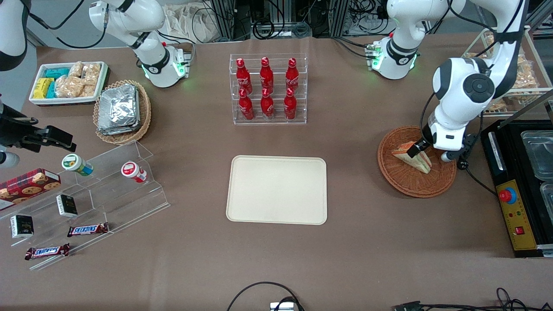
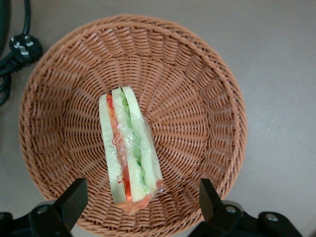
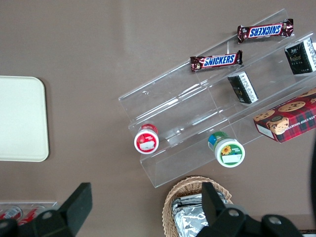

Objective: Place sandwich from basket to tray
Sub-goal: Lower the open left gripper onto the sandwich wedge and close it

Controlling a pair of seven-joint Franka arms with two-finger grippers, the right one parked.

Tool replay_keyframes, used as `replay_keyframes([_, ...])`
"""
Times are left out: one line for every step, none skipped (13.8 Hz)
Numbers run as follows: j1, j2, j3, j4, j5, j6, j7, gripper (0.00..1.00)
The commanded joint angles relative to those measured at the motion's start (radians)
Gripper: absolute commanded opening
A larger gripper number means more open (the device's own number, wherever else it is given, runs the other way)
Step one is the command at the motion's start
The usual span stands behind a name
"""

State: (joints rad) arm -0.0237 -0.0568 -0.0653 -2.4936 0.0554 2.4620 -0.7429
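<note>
The sandwich, a plastic-wrapped white-bread wedge with red, orange and green layers, lies in the round reddish-brown wicker basket toward the working arm's end of the table. My gripper hangs well above the basket, open, with its fingers not yet down beside the sandwich and not touching it. The cream tray lies flat and bare at the table's middle, nearer to the front camera than the bottle rack.
A clear rack of red bottles stands farther back than the tray. A black machine with a red button sits beside the basket at the table's end. Toward the parked arm stand a clear stepped snack display, a tan foil-packet basket and a white snack bin. A plug and cable lie by the basket.
</note>
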Motion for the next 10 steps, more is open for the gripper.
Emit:
replay_keyframes([-0.004,0.005,0.007,-0.057,0.014,0.089,-0.032,1.0])
replay_keyframes([-0.002,0.017,0.009,-0.062,0.014,0.104,-0.038,1.0])
replay_keyframes([0.002,0.029,0.009,-0.063,0.014,0.123,-0.047,1.0])
replay_keyframes([0.005,0.041,0.009,-0.064,0.014,0.136,-0.056,1.0])
replay_keyframes([0.005,0.052,0.009,-0.064,0.014,0.146,-0.058,1.0])
replay_keyframes([0.005,0.061,0.009,-0.065,0.014,0.161,-0.058,1.0])
replay_keyframes([0.005,0.075,0.01,-0.065,0.014,0.176,-0.059,1.0])
replay_keyframes([0.005,0.089,0.01,-0.065,0.012,0.19,-0.061,1.0])
replay_keyframes([0.005,0.098,0.01,-0.065,0.012,0.204,-0.065,1.0])
replay_keyframes([0.005,0.11,0.01,-0.065,0.012,0.215,-0.072,1.0])
